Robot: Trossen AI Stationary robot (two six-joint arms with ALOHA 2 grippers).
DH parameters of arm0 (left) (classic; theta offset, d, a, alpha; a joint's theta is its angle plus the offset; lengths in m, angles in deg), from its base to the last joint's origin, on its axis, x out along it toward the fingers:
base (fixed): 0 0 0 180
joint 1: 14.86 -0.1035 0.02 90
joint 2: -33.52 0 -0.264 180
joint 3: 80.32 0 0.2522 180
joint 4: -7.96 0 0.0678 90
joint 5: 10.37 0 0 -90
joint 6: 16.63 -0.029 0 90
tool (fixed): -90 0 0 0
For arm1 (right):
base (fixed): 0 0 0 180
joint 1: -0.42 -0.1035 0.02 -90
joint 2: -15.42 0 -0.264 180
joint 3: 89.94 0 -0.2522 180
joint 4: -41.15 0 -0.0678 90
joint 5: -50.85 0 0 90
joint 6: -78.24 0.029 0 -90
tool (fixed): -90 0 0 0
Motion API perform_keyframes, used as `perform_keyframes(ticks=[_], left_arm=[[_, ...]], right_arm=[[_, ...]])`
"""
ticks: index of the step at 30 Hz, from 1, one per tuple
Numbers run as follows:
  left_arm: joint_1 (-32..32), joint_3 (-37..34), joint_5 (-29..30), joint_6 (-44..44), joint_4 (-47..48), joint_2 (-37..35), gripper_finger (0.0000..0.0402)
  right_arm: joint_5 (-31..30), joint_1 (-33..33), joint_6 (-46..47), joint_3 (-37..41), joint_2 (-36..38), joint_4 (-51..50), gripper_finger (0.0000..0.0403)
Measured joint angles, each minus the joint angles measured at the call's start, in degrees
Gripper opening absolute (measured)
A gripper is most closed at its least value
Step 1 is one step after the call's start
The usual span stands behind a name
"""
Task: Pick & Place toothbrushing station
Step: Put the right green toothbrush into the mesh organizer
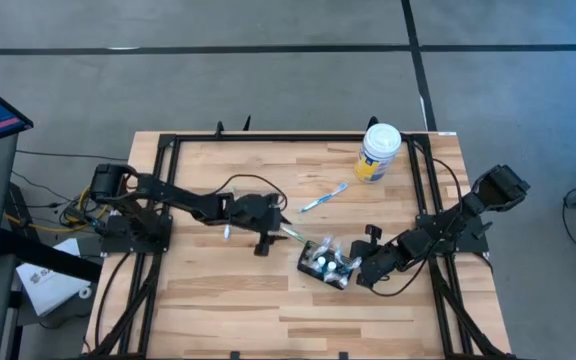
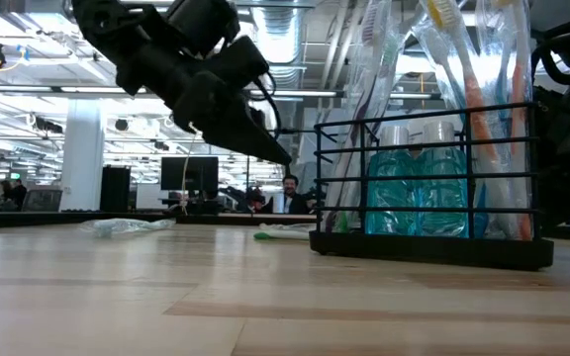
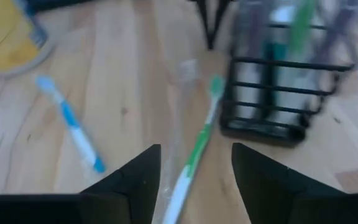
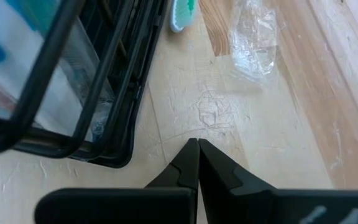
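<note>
The black wire toothbrushing station (image 1: 327,262) stood mid-worktop. The left pincer (image 3: 194,171) hung wide above a green-and-white plastic toothbrush (image 3: 196,149); closing came next, I judged. The right pincer (image 4: 197,152) waited pinched beside the station.

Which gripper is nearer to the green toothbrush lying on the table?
Left. The left gripper is open directly over the green toothbrush; the right gripper, shut, sits beyond the black wire holder.
</note>
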Motion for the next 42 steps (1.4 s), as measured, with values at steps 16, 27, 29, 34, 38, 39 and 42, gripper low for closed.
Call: perform_keyframes(ticks=[16,27,29,34,38,39,42], left_arm=[[1.37,0.32,2.12,-3.58,-1.13,3.91,0.0159],[0.14,0.26,2.43,-3.60,-2.59,10.02,0.0160],[-0.28,0.26,2.43,-3.60,-2.99,10.85,0.0161],[-0.64,0.28,2.41,-3.61,-3.50,12.54,0.0157],[-0.62,0.41,2.23,-6.29,-4.58,13.83,0.0155],[-0.64,0.44,2.06,-6.39,-5.02,14.23,0.0155],[-0.68,0.50,2.05,-6.41,-5.17,14.53,0.0153]], right_arm=[[0.00,0.02,0.00,-0.02,0.00,0.31,0.0000],[0.00,0.04,-0.01,0.00,0.00,0.72,0.0000],[0.00,0.04,-0.02,0.00,0.00,0.74,0.0000],[0.00,0.02,-0.02,0.00,0.00,0.79,0.0000],[0.00,0.02,-0.02,0.00,0.00,0.85,0.0000],[0.00,0.02,-0.02,0.00,0.00,0.85,0.0000],[0.00,0.02,-0.02,0.00,0.00,0.87,0.0000]])
